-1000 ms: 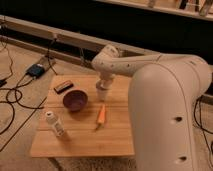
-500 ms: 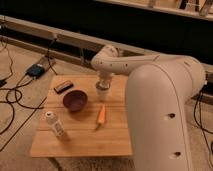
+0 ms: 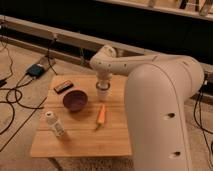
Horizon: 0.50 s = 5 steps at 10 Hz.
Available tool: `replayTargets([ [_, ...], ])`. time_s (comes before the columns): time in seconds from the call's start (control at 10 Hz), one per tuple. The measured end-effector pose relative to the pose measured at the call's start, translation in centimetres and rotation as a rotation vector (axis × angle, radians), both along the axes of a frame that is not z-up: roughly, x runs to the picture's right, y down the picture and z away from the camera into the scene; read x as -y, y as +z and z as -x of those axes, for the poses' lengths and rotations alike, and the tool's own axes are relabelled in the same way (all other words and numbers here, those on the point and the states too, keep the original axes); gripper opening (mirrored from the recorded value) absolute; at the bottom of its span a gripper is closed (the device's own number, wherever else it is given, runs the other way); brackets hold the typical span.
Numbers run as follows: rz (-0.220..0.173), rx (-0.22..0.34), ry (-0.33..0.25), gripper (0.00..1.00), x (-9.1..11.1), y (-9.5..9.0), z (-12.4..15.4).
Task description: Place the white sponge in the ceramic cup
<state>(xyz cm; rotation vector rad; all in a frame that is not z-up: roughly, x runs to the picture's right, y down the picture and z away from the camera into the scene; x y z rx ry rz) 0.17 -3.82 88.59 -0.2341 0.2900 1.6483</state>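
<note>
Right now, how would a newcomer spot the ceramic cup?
Find the wooden table, then its far edge. Right of the dark purple bowl, directly under the claw, stands the ceramic cup. It is short and white, unlike the taller capped bottle at the near left corner.

White arm [image 3: 160, 100] enters from right foreground, large shell, reaches left. Its wrist [image 3: 106, 62] bent downward. At mid-view, hand [image 3: 102, 85] hangs below wrist, pointing down at a tilt.

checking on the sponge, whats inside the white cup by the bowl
Only the ceramic cup's outer wall shows. The pincer sits right over its mouth and covers the inside, so whether the white sponge is in there cannot be seen.
</note>
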Motion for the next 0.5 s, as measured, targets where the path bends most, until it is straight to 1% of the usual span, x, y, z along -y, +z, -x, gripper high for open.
replayTargets([
  [0.3,0.004,0.008,0.008,0.35,-0.6,0.0,0.3],
  [0.4,0.009,0.009,0.013,0.47,-1.2,0.0,0.3],
  [0.5,0.011,0.009,0.015,0.56,-1.5,0.1,0.3],
])
